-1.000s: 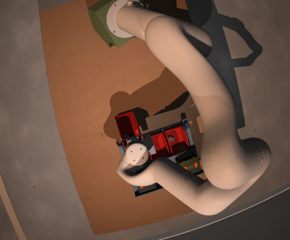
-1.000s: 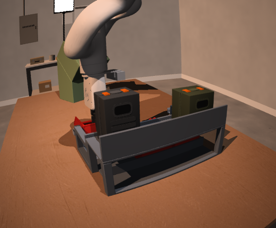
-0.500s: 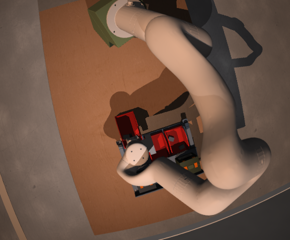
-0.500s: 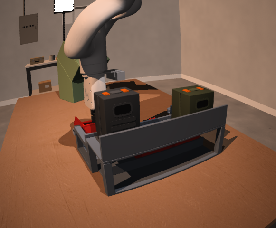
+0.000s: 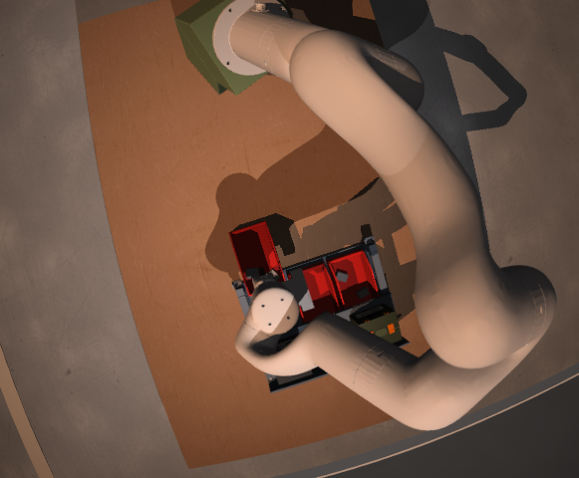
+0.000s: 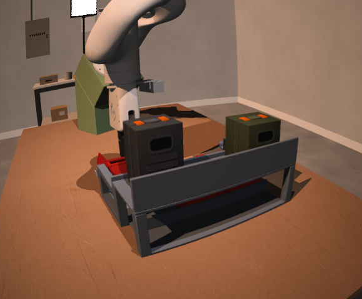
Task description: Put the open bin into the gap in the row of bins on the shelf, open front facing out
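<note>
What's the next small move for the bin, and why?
Probably push the bin further into the shelf. From the top it sticks well out of the row, its front far ahead of the two other bins, so it is likely not yet behind the lip.
</note>
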You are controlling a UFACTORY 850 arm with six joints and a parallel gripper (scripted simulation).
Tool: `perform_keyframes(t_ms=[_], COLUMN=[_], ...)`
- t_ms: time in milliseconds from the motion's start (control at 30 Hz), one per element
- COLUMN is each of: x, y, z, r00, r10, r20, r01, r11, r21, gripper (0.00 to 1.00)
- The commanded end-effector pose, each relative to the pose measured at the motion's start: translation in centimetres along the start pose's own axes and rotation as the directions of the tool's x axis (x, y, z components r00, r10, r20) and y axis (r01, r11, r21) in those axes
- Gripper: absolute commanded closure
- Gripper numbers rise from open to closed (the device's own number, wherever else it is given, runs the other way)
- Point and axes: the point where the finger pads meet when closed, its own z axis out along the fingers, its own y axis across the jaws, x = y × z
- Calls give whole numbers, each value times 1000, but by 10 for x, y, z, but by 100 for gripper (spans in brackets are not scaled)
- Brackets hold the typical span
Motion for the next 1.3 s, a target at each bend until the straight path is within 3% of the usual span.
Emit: perform_keyframes(t_ms=[0, 167, 1133, 1267], x=[0, 0, 0, 0], y=[1, 4, 4, -36], z=[-1, -45, -44, -40], r00=[1000, 1000, 1000, 1000], r10=[0, 0, 0, 0], r20=[0, 0, 1, 0], r01=[0, 0, 0, 0], r11=[1000, 1000, 1000, 998], r21=[-1, -1, -1, 61], gripper=[66, 66, 66, 66])
